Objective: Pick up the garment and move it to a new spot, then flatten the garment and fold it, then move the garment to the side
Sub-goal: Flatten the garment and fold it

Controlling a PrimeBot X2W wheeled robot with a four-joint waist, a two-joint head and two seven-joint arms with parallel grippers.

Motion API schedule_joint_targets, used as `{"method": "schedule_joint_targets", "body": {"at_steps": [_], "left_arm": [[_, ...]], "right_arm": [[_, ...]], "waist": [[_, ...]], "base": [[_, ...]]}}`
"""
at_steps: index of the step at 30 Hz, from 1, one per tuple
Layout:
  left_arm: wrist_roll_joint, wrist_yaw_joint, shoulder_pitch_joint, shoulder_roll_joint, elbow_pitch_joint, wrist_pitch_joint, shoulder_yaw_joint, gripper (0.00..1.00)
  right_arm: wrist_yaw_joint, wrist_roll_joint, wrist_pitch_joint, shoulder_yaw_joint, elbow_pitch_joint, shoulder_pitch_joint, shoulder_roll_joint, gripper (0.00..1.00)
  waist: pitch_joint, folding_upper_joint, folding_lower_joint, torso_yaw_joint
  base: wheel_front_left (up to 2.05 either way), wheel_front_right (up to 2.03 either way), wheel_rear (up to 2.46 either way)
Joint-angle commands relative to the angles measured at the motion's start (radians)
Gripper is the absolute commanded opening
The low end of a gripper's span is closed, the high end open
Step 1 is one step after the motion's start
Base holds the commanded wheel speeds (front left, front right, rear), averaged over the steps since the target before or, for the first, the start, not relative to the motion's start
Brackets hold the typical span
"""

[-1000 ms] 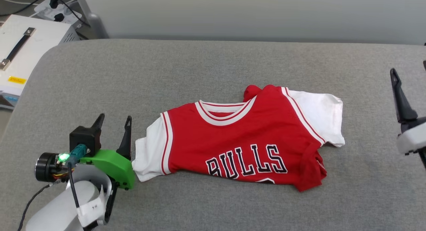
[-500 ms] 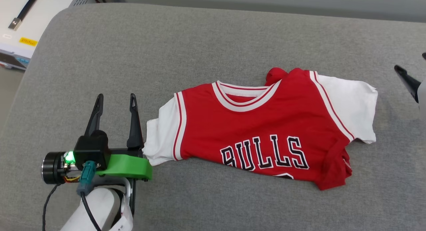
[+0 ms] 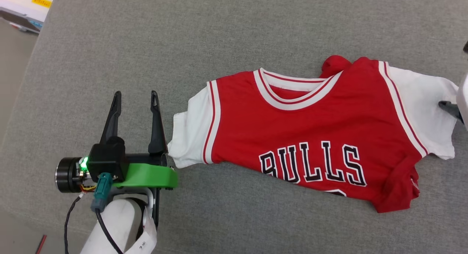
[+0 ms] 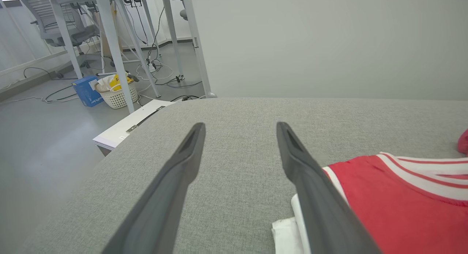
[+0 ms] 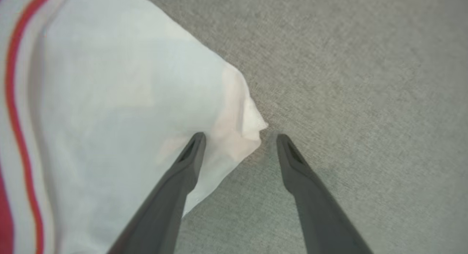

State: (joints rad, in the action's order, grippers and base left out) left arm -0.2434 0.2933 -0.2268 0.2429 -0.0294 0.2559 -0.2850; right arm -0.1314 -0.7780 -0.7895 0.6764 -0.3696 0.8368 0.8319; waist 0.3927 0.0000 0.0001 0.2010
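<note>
The garment (image 3: 310,133), a red jersey T-shirt with white sleeves and black lettering, lies front up and rumpled on the grey padded surface (image 3: 219,38). My left gripper (image 3: 136,98) stands open just left of the garment's white left sleeve (image 3: 190,133), its inner finger beside the sleeve's edge (image 4: 292,213). My right gripper (image 5: 239,137) is open and points down over the outer corner of the other white sleeve (image 5: 128,100): one finger is over the cloth, the other over bare grey surface. One of its dark fingertips (image 3: 450,108) shows at the head view's right edge.
The padded surface's rounded left edge drops to the floor (image 3: 11,63). A white box (image 4: 128,126) stands beside that edge. Beyond it are desk legs (image 4: 109,45), cables, a white basket (image 4: 117,94) and a blue box (image 4: 86,91). A pale wall (image 4: 329,38) runs behind.
The head camera has tilted down and the picture has shifted. My right gripper has come in over the garment's right sleeve corner. The left gripper's fingers have levelled out beside the left sleeve.
</note>
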Motion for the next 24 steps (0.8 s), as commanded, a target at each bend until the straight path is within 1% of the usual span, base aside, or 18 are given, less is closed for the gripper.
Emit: {"method": "schedule_joint_targets", "body": {"at_steps": [1,4,7,8,9,13,16,21,24], "left_arm": [[0.019,-0.015,-0.01,-0.018,0.007,0.006,0.012,1.0],[0.042,-0.041,-0.01,-0.047,0.016,0.006,0.039,1.0],[0.061,-0.063,-0.006,-0.067,0.025,0.006,0.064,1.0],[0.068,-0.07,-0.003,-0.072,0.028,0.006,0.076,1.0],[0.072,-0.076,-0.001,-0.074,0.032,0.006,0.086,1.0],[0.094,-0.113,-0.003,-0.07,0.044,0.006,0.126,1.0],[0.111,-0.147,-0.01,-0.054,0.057,0.006,0.146,1.0],[0.13,-0.208,-0.042,-0.001,0.091,0.006,0.172,1.0],[0.116,-0.261,-0.081,0.033,0.119,0.006,0.188,1.0]], "right_arm": [[0.001,-0.004,-0.007,0.024,-0.02,0.003,0.0,1.0],[0.001,-0.024,-0.004,0.061,-0.067,-0.018,-0.002,1.0],[0.001,-0.056,0.016,0.084,-0.085,-0.036,0.0,1.0],[0.001,-0.069,0.038,0.086,-0.084,-0.038,-0.002,0.09],[0.001,-0.076,0.057,0.088,-0.083,-0.038,-0.003,0.0],[0.001,-0.098,0.167,0.083,-0.071,-0.03,-0.001,0.0],[0.001,-0.098,0.265,0.079,-0.053,-0.026,0.02,0.0],[0.001,-0.105,0.376,0.075,-0.013,-0.065,0.069,0.0],[0.001,-0.119,0.418,0.064,0.019,-0.109,0.097,0.0]], "waist": [[0.032,0.0,-0.0001,0.031],[0.038,0.0,-0.0001,0.034],[0.038,0.0,-0.0001,0.031],[0.034,0.0,-0.0001,0.025],[0.031,0.0,-0.0001,0.021],[0.003,0.0,-0.0001,-0.004],[-0.031,0.0,-0.0001,-0.023],[-0.092,0.0,-0.0001,-0.057],[-0.118,0.0,-0.0001,-0.08]], "base": [[0.0,0.0,0.0],[0.0,0.0,0.0],[0.0,0.0,0.0],[0.0,0.0,0.0],[0.0,0.0,0.0],[0.0,0.0,0.0],[0.0,0.0,0.0],[0.0,0.0,0.0],[0.0,0.0,0.0]]}}
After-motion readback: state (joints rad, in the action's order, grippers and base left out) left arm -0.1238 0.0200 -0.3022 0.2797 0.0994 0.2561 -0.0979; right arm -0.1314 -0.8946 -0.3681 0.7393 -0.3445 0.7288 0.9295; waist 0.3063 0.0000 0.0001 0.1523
